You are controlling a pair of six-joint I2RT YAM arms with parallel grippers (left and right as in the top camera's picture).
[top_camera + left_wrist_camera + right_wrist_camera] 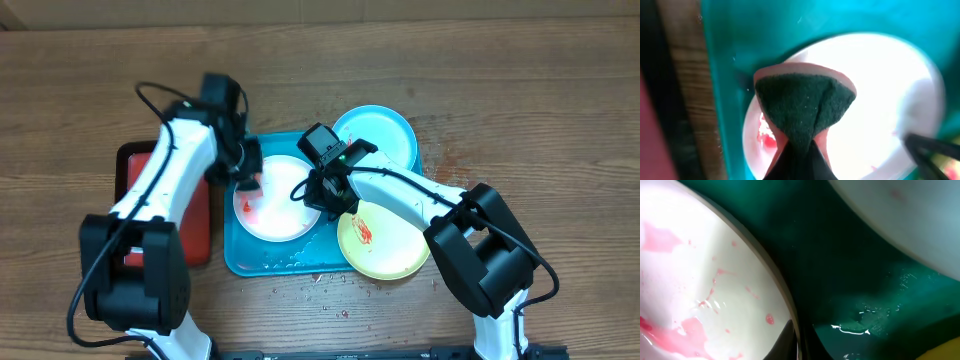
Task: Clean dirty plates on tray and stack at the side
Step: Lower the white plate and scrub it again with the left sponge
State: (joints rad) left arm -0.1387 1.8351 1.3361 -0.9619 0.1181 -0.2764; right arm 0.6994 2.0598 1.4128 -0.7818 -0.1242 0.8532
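Observation:
The white plate (275,200) with red smears lies on the left of the cyan tray (255,262). My left gripper (247,180) is shut on a pink sponge with a dark green face (802,102) and holds it over the plate's left part (880,95), near a red smear (767,137). My right gripper (325,192) is shut on the white plate's right rim (790,315). The cyan plate (375,135) lies at the tray's back right. The lime plate (385,240), with a red smear, overhangs the tray's front right.
A red tray with a dark rim (195,215) lies left of the cyan tray, under my left arm. Water drops and red specks lie on the wooden table (330,285) in front of the tray. Water beads on the tray floor (865,325).

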